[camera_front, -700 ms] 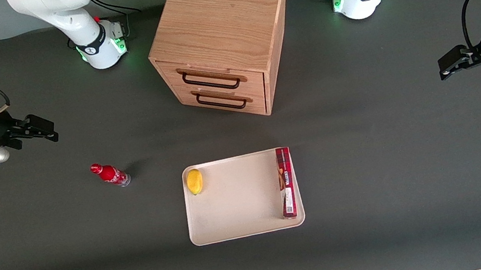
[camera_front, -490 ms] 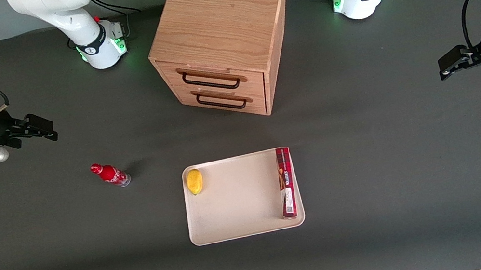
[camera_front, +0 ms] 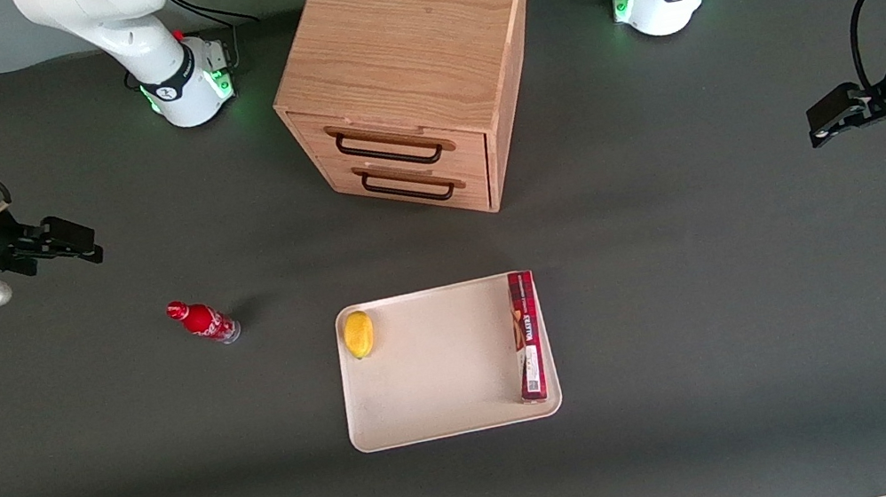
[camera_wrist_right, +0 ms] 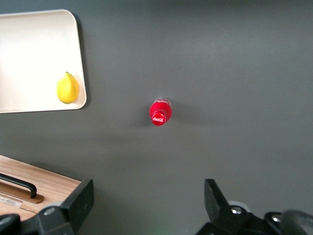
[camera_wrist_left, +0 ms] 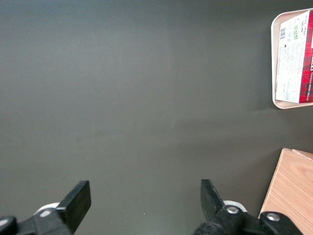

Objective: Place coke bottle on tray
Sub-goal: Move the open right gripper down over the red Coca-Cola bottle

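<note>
Bottle (camera_front: pixel 203 321) stands upright on the table, at about 9 o'clock from the tray (camera_front: pixel 437 375), well apart from it. Your gripper (camera_front: pixel 85 243) hangs at its 11 o'clock, fingers apart and empty, so grasp, carry and placing all remain.

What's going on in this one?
The right arm's gripper, open and holding nothing, hangs above the table near the working arm's end. The coke bottle stands upright on the bare table, apart from the tray and untouched. The tray holds a lemon in one corner and a long red box along one short side. A wooden drawer cabinet stands farther from the front camera, both drawers shut. No grasp yet.
</note>
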Robot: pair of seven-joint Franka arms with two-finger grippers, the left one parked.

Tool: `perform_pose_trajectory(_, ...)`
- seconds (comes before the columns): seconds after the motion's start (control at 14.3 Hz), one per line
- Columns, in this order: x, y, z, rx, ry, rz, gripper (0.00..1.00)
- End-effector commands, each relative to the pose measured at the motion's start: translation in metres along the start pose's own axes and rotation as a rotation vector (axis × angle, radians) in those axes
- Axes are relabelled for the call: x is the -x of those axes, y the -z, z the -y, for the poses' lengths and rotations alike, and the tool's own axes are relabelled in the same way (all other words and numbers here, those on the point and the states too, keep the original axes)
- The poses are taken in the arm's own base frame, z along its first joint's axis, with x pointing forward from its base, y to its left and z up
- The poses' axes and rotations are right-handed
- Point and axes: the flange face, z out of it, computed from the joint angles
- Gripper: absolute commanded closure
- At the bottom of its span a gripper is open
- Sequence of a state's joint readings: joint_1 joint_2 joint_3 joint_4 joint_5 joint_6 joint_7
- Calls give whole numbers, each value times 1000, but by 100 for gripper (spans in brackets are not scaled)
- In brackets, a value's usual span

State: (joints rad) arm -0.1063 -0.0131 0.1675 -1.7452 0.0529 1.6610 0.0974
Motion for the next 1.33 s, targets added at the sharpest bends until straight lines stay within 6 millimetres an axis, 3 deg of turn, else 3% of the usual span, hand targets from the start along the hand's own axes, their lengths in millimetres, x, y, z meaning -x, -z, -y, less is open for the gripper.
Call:
perform_pose_trajectory(0.0, -17, -46, 13, -17, 25, 26, 0)
perform_pose_trajectory(0.21, -4, -99, 3, -8, 64, -10, 0)
perform_pose_trajectory(0.35, -2, -118, -7, -7, 82, -42, 0)
perform_pose_trajectory(0.7, 5, -169, -3, -5, 95, -108, 0)
perform_pose_trajectory(1.05, -3, -189, -5, 41, 140, -130, 0)
perform_pose_trajectory(1.26, 3, -214, -7, 42, 146, -161, 1)
